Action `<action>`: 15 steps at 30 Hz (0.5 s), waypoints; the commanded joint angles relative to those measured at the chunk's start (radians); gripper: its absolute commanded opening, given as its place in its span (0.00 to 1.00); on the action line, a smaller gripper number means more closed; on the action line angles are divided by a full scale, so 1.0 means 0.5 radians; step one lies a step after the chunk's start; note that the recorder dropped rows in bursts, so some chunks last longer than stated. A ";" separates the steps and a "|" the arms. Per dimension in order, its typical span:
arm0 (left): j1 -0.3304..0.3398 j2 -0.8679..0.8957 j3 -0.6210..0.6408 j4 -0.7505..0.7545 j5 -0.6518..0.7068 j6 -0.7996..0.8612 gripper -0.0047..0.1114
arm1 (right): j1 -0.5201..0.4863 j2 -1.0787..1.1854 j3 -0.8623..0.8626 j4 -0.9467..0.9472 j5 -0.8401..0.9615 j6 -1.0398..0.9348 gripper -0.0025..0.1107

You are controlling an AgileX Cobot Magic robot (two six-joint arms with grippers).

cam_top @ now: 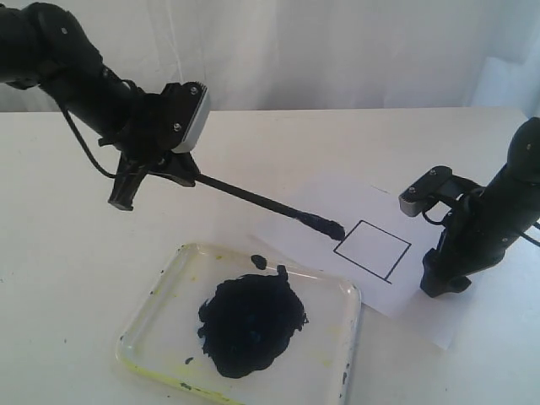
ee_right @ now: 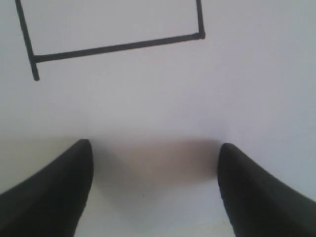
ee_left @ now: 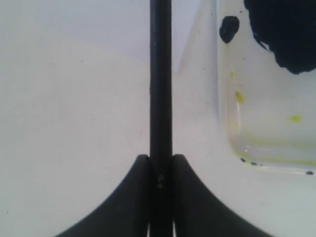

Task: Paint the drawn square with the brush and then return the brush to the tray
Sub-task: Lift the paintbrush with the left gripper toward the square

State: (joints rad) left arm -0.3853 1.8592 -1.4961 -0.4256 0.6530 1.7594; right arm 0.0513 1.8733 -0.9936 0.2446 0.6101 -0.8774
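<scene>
My left gripper point(cam_top: 187, 175) point(ee_left: 161, 158) is shut on the handle of the thin black brush point(cam_top: 253, 198) point(ee_left: 161, 74). The shaft slants down to the right. Its paint-coated tip point(cam_top: 331, 227) hangs over the white paper, just outside the upper left side of the drawn square point(cam_top: 372, 249) point(ee_right: 113, 48), a bare black outline. Whether the tip touches the paper I cannot tell. The clear tray point(cam_top: 160, 329) point(ee_left: 256, 148) lies in front with a big dark paint blob point(cam_top: 251, 321) point(ee_left: 286, 29). My right gripper point(cam_top: 443, 283) point(ee_right: 154, 148) stands open on the paper right of the square, holding nothing.
The white paper sheet point(cam_top: 337, 198) lies on a white table point(cam_top: 67, 270), partly behind the tray's far right corner. A small paint splotch point(cam_top: 258, 261) point(ee_left: 229, 28) sits near the tray's far rim. A pale curtain hangs behind the table.
</scene>
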 commanded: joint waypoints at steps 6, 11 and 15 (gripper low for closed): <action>-0.088 0.268 -0.338 -0.027 0.099 0.003 0.04 | -0.004 0.046 0.014 -0.022 -0.021 0.001 0.61; -0.092 0.398 -0.520 -0.036 0.181 0.003 0.04 | -0.004 0.046 0.014 -0.026 -0.022 0.001 0.61; -0.139 0.450 -0.604 -0.079 0.300 0.022 0.04 | -0.004 0.046 0.014 -0.026 -0.026 0.001 0.61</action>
State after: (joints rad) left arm -0.4352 2.0842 -1.7883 -0.4418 0.7594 1.7650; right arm 0.0513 1.8738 -0.9936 0.2446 0.6101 -0.8774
